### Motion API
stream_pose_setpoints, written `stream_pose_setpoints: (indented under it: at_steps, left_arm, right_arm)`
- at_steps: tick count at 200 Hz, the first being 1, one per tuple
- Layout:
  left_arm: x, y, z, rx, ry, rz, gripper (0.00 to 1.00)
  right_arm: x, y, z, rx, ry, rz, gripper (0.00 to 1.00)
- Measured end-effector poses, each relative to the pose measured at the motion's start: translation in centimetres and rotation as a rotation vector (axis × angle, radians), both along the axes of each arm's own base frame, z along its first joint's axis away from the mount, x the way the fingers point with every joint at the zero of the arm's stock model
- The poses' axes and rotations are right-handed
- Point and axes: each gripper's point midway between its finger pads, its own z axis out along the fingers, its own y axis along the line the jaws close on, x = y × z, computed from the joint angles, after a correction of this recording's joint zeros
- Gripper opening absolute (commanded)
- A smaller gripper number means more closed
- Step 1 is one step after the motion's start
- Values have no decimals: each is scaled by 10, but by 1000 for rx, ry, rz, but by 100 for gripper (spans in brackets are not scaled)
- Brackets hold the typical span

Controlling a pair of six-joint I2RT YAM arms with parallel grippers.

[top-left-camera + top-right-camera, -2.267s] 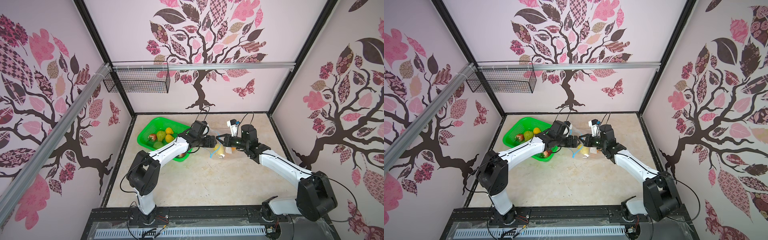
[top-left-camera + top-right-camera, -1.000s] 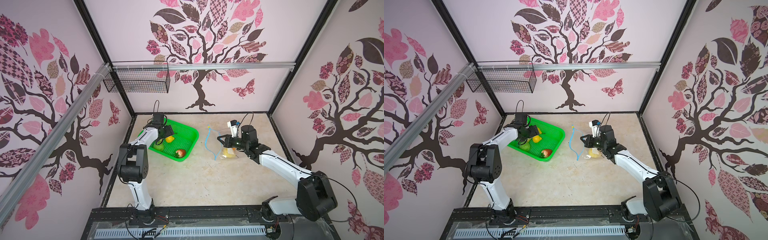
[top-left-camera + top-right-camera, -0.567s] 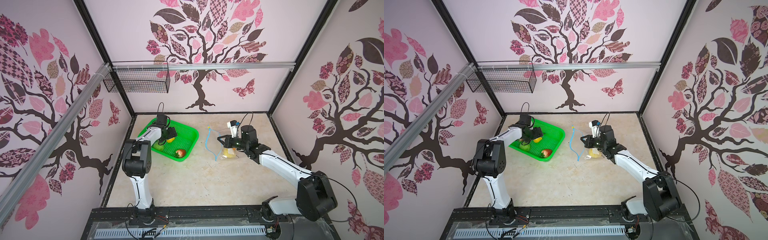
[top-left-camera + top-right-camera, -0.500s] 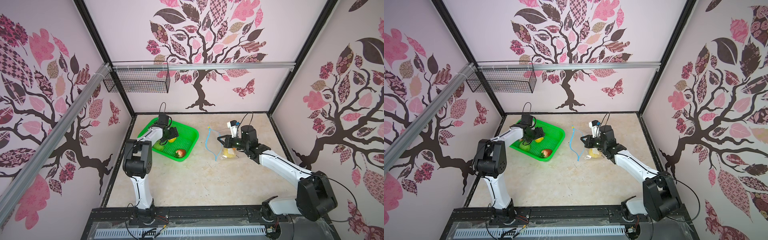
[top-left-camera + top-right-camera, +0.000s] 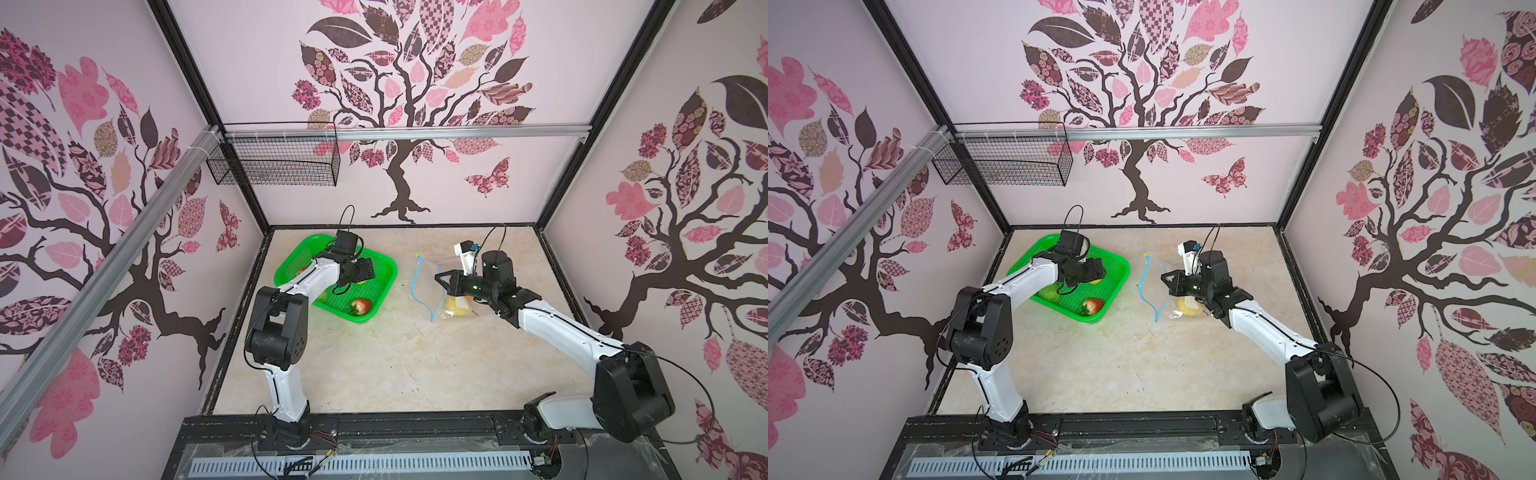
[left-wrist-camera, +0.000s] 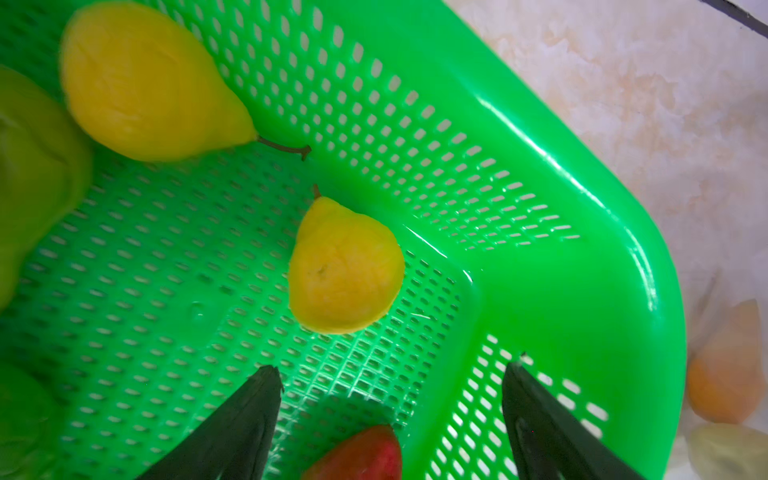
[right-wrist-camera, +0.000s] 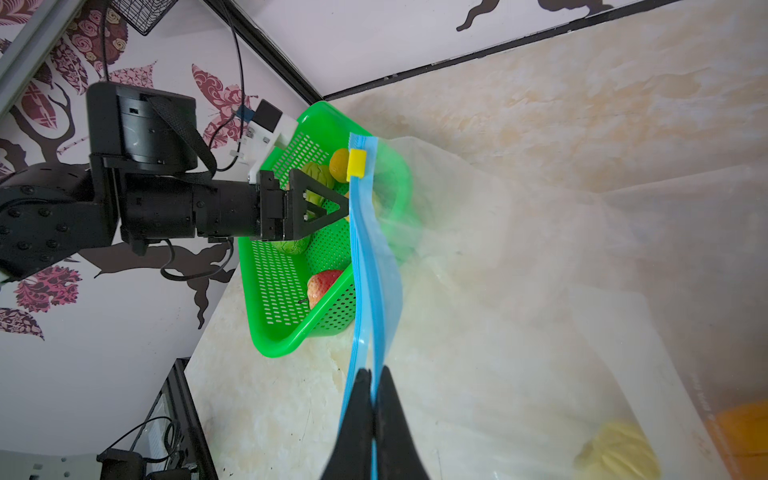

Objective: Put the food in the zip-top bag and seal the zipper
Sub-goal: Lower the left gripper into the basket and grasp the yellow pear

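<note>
My left gripper [image 6: 392, 372] hangs open inside the green mesh basket [image 5: 387, 266], just short of a small yellow fruit [image 6: 345, 266]. A larger yellow fruit [image 6: 141, 83], a green pear [image 6: 33, 166] and a red strawberry [image 5: 362, 305] also lie in the basket. My right gripper [image 7: 374, 376] is shut on the light blue zipper [image 7: 365, 257], holding the mouth of the clear zip-top bag [image 7: 540, 270] up off the table. The yellow slider tab [image 7: 356, 164] sits at the zipper's far end. A yellow piece [image 7: 619, 453] and an orange one [image 7: 744, 432] lie inside the bag. Both top views show the left gripper [image 5: 1096, 270] over the basket.
The basket stands at the back left of the marble table [image 5: 395, 365], the bag to its right with a gap between them. A black wire basket [image 5: 274, 164] hangs on the back wall. Patterned walls close in three sides.
My left arm has swung from the bag's mouth back to the basket and moved a little right inside it, staying open. The right gripper has kept its hold on the zipper without moving.
</note>
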Motion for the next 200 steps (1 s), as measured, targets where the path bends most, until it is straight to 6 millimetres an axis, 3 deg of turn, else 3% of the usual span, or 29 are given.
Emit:
stream_pose_setpoints:
  at_steps: [52, 73, 104, 131, 173, 200]
  left_arm:
    - [26, 17, 9, 141, -21, -69, 87]
    - [32, 14, -4, 152, 7, -108, 87]
    - [25, 9, -34, 137, 85, -131, 87]
    - [23, 6, -47, 121, 116, -138, 87]
    - [31, 2, -60, 112, 127, -138, 77]
    - [35, 1, -58, 112, 112, -139, 62]
  right_arm:
    - [0, 0, 0, -1, 0, -2, 0]
    - [0, 0, 0, -1, 0, -2, 0]
    - [0, 0, 0, -2, 0, -3, 0]
    - [0, 0, 0, -2, 1, -3, 0]
    - [1, -2, -2, -9, 2, -8, 0]
    - [0, -3, -4, -20, 5, -10, 0]
